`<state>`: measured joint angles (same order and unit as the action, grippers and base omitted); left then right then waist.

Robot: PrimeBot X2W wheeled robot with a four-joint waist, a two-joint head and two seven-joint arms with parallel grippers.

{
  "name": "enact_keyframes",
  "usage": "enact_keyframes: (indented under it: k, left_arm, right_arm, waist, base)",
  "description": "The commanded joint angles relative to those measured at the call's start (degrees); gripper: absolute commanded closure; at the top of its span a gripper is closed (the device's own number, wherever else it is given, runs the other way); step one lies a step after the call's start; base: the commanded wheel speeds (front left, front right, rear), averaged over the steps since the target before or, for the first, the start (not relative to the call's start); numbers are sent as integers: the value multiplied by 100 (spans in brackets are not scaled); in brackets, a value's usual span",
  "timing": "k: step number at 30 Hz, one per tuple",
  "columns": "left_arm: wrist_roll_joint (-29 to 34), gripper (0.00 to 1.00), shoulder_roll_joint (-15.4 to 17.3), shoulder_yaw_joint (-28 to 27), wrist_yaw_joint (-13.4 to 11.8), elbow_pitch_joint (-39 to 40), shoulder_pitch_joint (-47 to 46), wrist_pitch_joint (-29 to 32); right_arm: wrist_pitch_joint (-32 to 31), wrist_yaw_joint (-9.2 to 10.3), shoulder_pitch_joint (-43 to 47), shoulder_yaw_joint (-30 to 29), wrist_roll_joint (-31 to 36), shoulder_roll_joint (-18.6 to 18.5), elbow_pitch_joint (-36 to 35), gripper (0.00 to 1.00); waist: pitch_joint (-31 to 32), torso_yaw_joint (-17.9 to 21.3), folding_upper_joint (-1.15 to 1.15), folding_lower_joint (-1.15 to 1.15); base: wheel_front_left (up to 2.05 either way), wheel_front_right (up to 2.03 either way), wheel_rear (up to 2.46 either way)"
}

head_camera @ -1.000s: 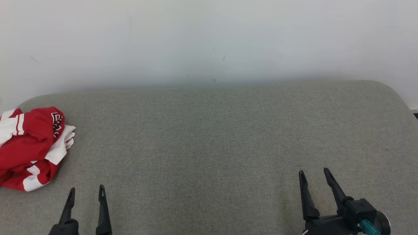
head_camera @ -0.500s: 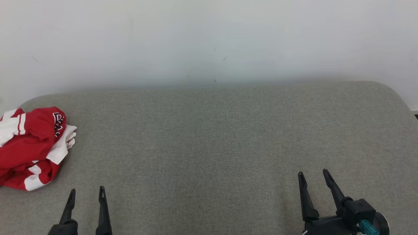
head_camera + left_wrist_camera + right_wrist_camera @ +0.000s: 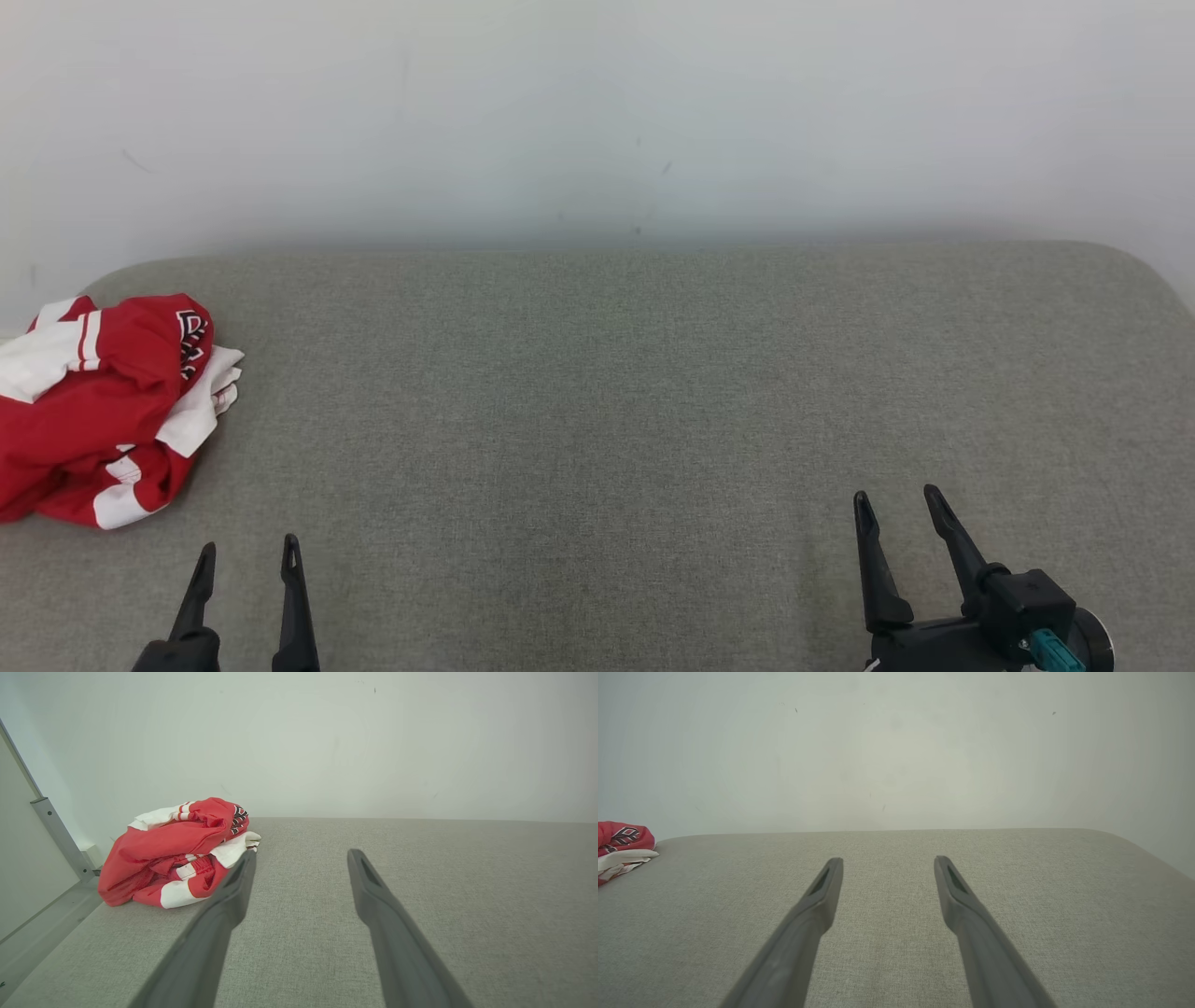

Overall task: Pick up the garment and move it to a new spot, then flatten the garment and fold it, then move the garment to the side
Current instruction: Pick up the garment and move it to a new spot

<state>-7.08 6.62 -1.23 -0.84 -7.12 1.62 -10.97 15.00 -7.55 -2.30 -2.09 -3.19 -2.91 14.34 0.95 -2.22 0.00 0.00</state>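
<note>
A crumpled red and white garment (image 3: 103,406) lies in a heap at the far left of the grey padded surface (image 3: 607,401). The left wrist view has the garment (image 3: 177,851) ahead and to the left of the fingers, and the garment's edge (image 3: 621,849) peeks in at the left border of the right wrist view. My left gripper (image 3: 247,551) stands open at the lower left, just below and right of the heap, not touching it. At the lower right my right gripper (image 3: 896,504) is open too, far from the cloth. Both hold nothing.
A pale wall (image 3: 597,112) rises right behind the padded surface. A metal frame post (image 3: 56,835) stands off the surface's left end, beside the heap. The surface's far right corner (image 3: 1120,266) is rounded.
The whole head picture has shifted a little to the right, so the camera has turned slightly left. The garment and both grippers have not visibly moved on their own.
</note>
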Motion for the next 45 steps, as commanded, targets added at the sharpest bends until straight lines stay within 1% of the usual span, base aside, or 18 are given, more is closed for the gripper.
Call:
enact_keyframes:
  k: [1, 8, 13, 29, 33, 40, 45]
  left_arm:
    - [-47, 0, 26, 2, -15, 24, 66, 10]
    - [-72, 0, 52, 12, -70, 52, 38, 44]
    - [-82, 0, 65, 23, -111, 27, 32, 69]
    - [-144, 0, 128, 0, -249, -89, 73, 119]
    - [-170, 0, 98, 13, -264, -128, 5, 84]
    - [-247, 0, 93, -23, -330, -202, -24, 15]
    - [-268, 0, 109, -15, -346, -230, -18, 0]
  right_arm:
    - [28, 12, 30, 1, -6, 5, 5, 0]
    - [28, 12, 55, 29, -46, 6, 40, 0]
    - [27, 12, 66, 38, -88, 6, 64, 0]
    - [-45, 12, 86, 16, -34, 6, 30, 0]
    - [-68, 12, 61, -14, 2, 5, -10, 0]
    - [-106, 12, 64, -11, -21, 5, -32, 0]
    - [-114, 12, 79, -6, -31, 5, -34, 0]
  waist:
    - [5, -24, 0, 0]
    - [18, -169, 0, 0]
    - [17, -386, 0, 0]
    - [-91, -1494, 0, 0]
    - [-151, -1755, 0, 0]
    - [-169, -2141, 0, 0]
    - [-167, -2330, 0, 0]
  base:
    - [0, 0, 0]
    - [0, 0, 0]
    - [0, 0, 0]
    - [0, 0, 0]
    - [0, 0, 0]
    - [0, 0, 0]
    - [0, 0, 0]
